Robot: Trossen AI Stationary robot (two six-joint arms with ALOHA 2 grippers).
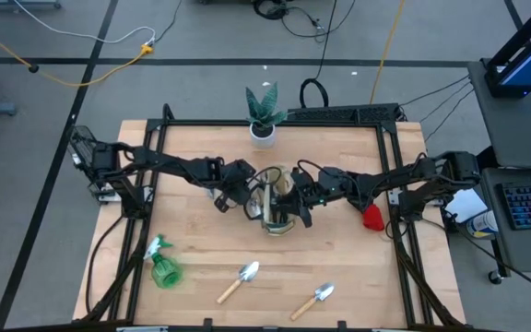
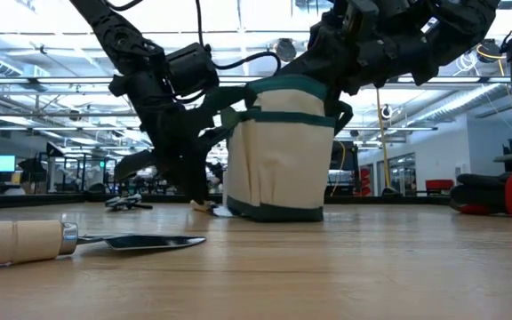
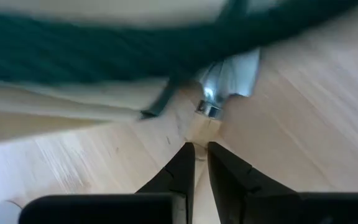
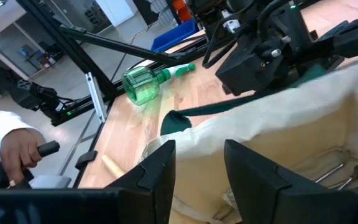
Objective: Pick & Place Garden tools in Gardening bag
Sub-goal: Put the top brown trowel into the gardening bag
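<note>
— Item one, bag?
— We log the gardening bag [image 1: 275, 205] upright mid-table, between both arms.
— Grippers?
— Left gripper [image 3: 199, 152] low beside the bag, fingers pinching a wooden-handled tool [image 3: 227, 81]. Right gripper [image 4: 199, 163] at the bag's rim, fingers spread.
— Loose stock?
— Two trowels [image 1: 239, 281] [image 1: 313, 300] and the spray bottle [image 1: 162, 265] near the front edge; red item [image 1: 372, 218] right.

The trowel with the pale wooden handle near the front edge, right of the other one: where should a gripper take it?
Grip the silver trowel at mid-handle, coming straight down from above. It lies flat and diagonal on the wooden table, so turn the fingers across the handle; nothing crowds it.
</note>
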